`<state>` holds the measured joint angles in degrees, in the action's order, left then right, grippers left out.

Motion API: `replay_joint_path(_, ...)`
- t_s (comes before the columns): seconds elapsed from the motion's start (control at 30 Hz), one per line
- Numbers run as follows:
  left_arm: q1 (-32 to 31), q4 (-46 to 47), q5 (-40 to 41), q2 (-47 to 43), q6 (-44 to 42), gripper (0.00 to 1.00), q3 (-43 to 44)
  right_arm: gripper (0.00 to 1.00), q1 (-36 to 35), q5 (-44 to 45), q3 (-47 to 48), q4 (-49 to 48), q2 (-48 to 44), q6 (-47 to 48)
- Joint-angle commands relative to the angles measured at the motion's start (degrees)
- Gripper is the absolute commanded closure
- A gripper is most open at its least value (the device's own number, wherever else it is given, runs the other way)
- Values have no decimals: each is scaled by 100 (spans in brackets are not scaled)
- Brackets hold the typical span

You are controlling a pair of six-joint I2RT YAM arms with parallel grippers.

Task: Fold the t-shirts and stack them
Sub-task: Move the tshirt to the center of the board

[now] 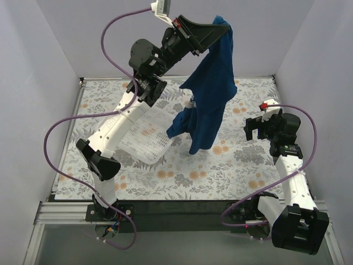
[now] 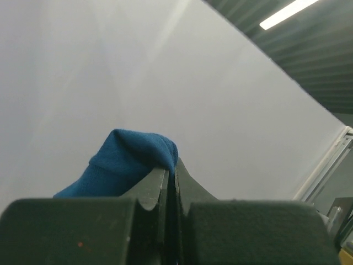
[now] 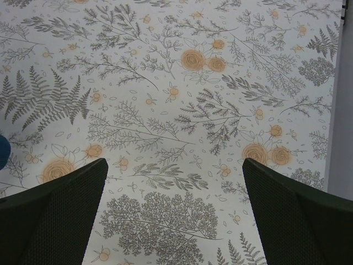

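Note:
The navy-blue t-shirt (image 1: 212, 94) hangs bunched and lengthwise in the air, its lower end just above the floral table cloth. My left gripper (image 1: 219, 28) is raised high and shut on the shirt's top edge; in the left wrist view the blue cloth (image 2: 129, 163) bulges out to the left of the closed jaws (image 2: 171, 174). The chest print is hidden in the folds. My right gripper (image 1: 252, 128) is open and empty, low over the table at the right; a sliver of blue cloth (image 3: 3, 152) shows at the left edge of its view.
A white mesh basket (image 1: 144, 138) lies on the table under the left arm, left of the hanging shirt. The floral cloth (image 1: 220, 165) covers the table. Grey walls close in the left, back and right sides.

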<state>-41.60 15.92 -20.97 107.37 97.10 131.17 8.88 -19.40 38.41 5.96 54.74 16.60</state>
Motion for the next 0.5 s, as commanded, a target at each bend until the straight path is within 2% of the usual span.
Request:
replay_joint_path(0.0, -111, -158, 111, -180, -112, 100, -694, 2, 69, 164, -18, -226, 19, -87)
replay_joint_path(0.07, -111, -413, 233, -383, -515, 100, -1197, 2, 113, 243, -18, -235, 28, -130)
replay_joint_path(0.1, -111, -876, 565, -523, -691, 100, -1513, 2, 131, 270, -9, -235, 45, -139)
replay_joint_path(0.17, -111, -1292, 961, -1006, -1244, 74, -2496, 2, 149, 296, -1, -235, 54, -166)
replay_joint_path(0.23, -111, -1879, 1461, -1348, -1744, 41, -3269, 2, 157, 261, -1, -235, 54, -175)
replay_joint_path(0.27, -111, -2100, 1638, -1420, -2217, 34, -3422, 2, 157, 218, -9, -227, 46, -183)
replay_joint_path(0.3, -102, -2589, 1805, -1473, -2430, 30, -3536, 2, 157, 191, -9, -226, 54, -183)
replay_joint_path(0.33, -102, -2820, 2303, -1534, -2633, 26, -3737, 2, 166, 156, -9, -226, 63, -183)
replay_joint_path(0.37, -111, -3023, 2473, -1657, -3078, 25, -3827, 2, 166, 121, -9, -226, 63, -175)
replay_joint_path(0.47, -111, -3438, 3422, -2156, -3503, 23, -4491, 2, 166, -142, -27, -192, 54, -78)
